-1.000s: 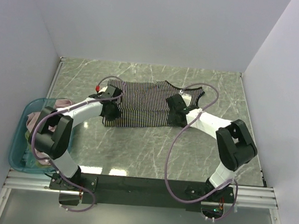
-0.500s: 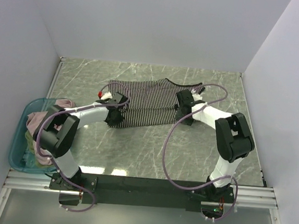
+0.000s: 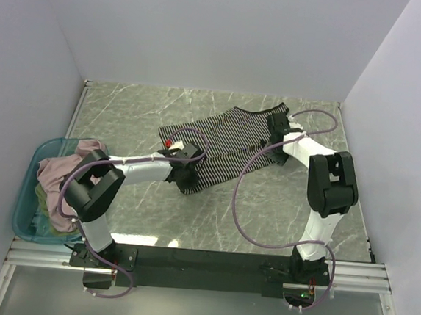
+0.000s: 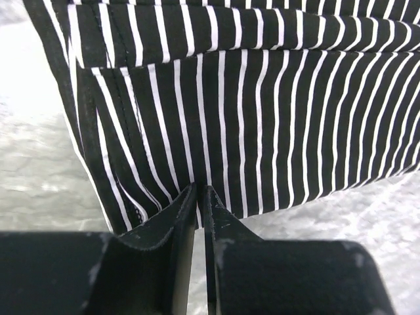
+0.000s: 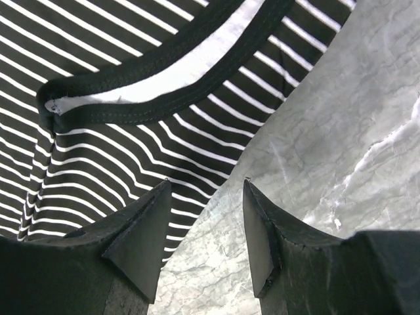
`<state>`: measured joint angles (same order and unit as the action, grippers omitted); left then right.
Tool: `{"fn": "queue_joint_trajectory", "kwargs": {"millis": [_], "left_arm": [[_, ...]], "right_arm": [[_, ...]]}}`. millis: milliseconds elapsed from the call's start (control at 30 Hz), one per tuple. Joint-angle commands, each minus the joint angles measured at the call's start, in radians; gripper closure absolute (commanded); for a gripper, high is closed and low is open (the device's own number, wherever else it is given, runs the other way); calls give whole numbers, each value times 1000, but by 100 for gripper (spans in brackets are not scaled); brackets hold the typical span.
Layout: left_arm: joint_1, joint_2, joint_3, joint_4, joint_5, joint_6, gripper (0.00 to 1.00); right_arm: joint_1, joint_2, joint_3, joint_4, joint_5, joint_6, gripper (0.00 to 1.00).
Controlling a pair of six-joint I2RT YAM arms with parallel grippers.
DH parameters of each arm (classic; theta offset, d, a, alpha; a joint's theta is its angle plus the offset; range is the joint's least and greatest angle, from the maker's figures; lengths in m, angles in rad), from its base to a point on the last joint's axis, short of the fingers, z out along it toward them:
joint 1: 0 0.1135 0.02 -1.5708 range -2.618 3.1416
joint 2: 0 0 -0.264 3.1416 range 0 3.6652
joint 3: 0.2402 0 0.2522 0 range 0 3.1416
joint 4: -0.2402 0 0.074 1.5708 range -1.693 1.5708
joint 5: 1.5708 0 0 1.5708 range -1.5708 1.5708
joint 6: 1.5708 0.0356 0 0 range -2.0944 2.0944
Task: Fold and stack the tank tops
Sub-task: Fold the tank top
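The black-and-white striped tank top (image 3: 223,140) lies flat and slantwise on the marble table, its neck end at the far right. My left gripper (image 3: 187,170) is at its near left hem. In the left wrist view the jaws (image 4: 200,190) are pinched shut on the hem of the striped cloth (image 4: 262,98). My right gripper (image 3: 276,134) is at the neck end, open and empty. In the right wrist view it (image 5: 205,184) straddles the edge of the top (image 5: 98,118), below the dark-edged armhole. A dusty pink top (image 3: 62,170) and a pale green one (image 3: 38,203) lie heaped in the tub.
A teal plastic tub (image 3: 22,218) stands at the near left table edge. White walls close the table on the left, back and right. Purple cables loop from both arms over the table. Bare marble (image 3: 265,206) lies between the top and the arm bases.
Both grippers moved right, the right one also toward the back wall. The striped top slid right with them and turned from level to slanted.
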<state>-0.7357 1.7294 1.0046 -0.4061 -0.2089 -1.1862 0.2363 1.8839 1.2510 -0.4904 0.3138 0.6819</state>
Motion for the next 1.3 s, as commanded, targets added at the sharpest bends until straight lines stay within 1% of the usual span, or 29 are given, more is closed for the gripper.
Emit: {"fn": "queue_joint_trajectory", "kwargs": {"millis": [0,167,333,433,467,567,600,700,800,833,900,967,1033,1100,1267], "left_arm": [[-1,4,-37,-4,110,-21,84],[-19,-13,-23,7,118,10,84],[-13,-54,-87,-8,118,-10,83],[30,-108,-181,3,141,-30,83],[65,-138,-207,9,166,-30,83],[117,-203,-287,3,178,-27,83],[130,-218,-303,-2,181,-26,83],[176,-284,-376,-20,198,-20,82],[255,-335,-426,-54,218,0,82],[316,-356,-435,-66,223,25,82],[381,-370,-428,-77,217,52,81],[455,-369,-402,-63,250,82,82],[455,-352,-348,-54,270,92,83],[444,-341,-321,-42,272,89,84],[415,-318,-322,-24,284,115,85]], "right_arm": [[0,30,60,-27,30,-31,45],[0,17,62,-19,15,-41,45],[0,-8,35,-16,15,-42,45],[0,-61,-24,10,-16,-35,46],[1,-80,-65,18,-33,-30,46],[18,-184,-163,50,-53,-5,46],[35,-242,-186,55,-62,-1,46],[73,-356,-251,56,-36,18,46],[104,-448,-275,47,-16,27,46],[106,-463,-274,50,-18,24,45],[106,-477,-246,53,-10,8,43],[100,-459,-191,55,-4,-10,41],[97,-402,-124,32,-27,-34,42],[97,-361,-101,27,-50,-41,42],[115,-347,-150,68,-67,-1,43]]}}
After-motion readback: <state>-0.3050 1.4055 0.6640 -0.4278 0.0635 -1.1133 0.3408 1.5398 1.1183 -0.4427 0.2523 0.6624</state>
